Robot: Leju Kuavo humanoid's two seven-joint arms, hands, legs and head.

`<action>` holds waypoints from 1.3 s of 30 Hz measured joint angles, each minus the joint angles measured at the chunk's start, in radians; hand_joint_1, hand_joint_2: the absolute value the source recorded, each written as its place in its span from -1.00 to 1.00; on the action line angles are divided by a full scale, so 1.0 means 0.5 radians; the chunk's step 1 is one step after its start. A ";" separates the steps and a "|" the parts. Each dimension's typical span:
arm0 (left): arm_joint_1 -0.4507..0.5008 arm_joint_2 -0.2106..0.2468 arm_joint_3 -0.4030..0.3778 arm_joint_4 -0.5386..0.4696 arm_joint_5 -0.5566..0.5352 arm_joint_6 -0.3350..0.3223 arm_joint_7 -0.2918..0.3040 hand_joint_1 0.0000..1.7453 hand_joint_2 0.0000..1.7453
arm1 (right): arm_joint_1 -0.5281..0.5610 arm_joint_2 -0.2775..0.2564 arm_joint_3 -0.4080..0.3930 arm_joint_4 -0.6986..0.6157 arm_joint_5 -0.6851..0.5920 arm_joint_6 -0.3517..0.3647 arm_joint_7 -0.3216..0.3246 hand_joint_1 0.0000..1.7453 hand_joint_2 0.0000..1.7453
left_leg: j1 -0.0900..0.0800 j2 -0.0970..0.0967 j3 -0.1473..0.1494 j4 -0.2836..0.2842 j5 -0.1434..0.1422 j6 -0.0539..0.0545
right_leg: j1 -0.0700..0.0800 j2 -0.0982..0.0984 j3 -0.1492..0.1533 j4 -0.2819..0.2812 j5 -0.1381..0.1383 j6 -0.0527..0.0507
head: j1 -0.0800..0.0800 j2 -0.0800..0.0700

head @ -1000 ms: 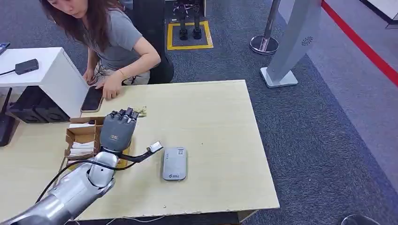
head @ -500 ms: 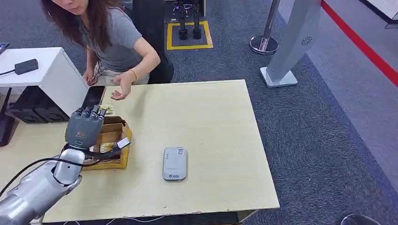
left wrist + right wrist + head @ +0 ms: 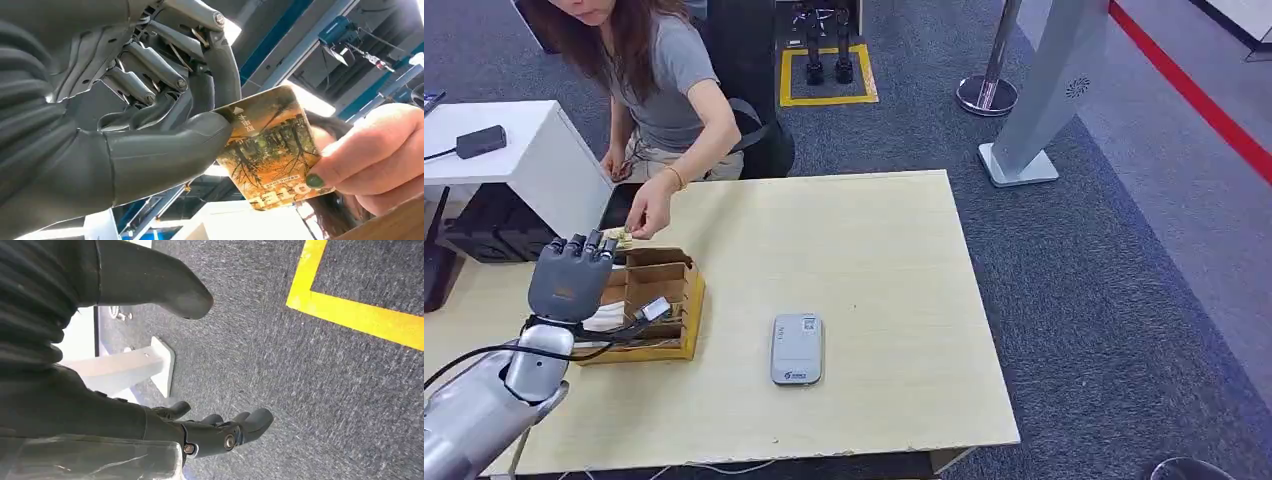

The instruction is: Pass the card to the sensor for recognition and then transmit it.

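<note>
My left hand [image 3: 569,280] is raised at the table's left, beside a cardboard box [image 3: 667,300]. It pinches an orange printed card [image 3: 270,145] between thumb and finger. In the head view the card [image 3: 616,237] shows just past my fingertips. A person's hand [image 3: 649,212] holds the card's other edge; the left wrist view shows their fingers [image 3: 370,150] gripping it. The grey card sensor [image 3: 796,348] lies flat on the table, well to the right of my left hand. My right hand [image 3: 125,410] hangs over the carpet, fingers apart, holding nothing.
The person sits at the table's far left corner, with a dark phone [image 3: 614,208] lying near them. The box holds white cards [image 3: 609,318] in compartments. A white desk [image 3: 514,150] stands left of the wooden table [image 3: 894,280]. A grey gate post [image 3: 1034,110] rises beyond.
My left hand has carried the card leftward, from the right end of the box to its left end. The person lifted a hand off the phone and took hold of the card.
</note>
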 joint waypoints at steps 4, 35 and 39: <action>0.012 0.003 0.024 -0.004 0.000 0.000 0.000 1.00 1.00 | 0.000 0.002 -0.001 0.000 0.000 0.004 0.000 -1.00 1.00 | 0.000 0.000 0.000 0.000 0.000 0.000 | 0.000 0.000 0.000 0.000 0.000 0.000 | 0.000 0.000; 0.320 -0.071 0.706 -0.484 0.004 -0.117 -0.703 -1.00 1.00 | 0.009 0.012 -0.066 -0.001 0.031 -0.021 0.023 -1.00 1.00 | -0.001 0.001 0.000 0.000 0.000 0.000 | -0.001 0.000 -0.002 0.000 0.000 0.000 | 0.000 0.000; 0.457 -0.153 0.957 -0.688 0.023 -0.346 -0.960 -1.00 1.00 | 0.014 0.013 -0.108 -0.001 0.024 -0.033 0.024 -1.00 1.00 | -0.001 0.004 -0.001 0.000 -0.001 0.000 | -0.001 0.005 -0.003 -0.001 0.000 0.000 | 0.001 0.000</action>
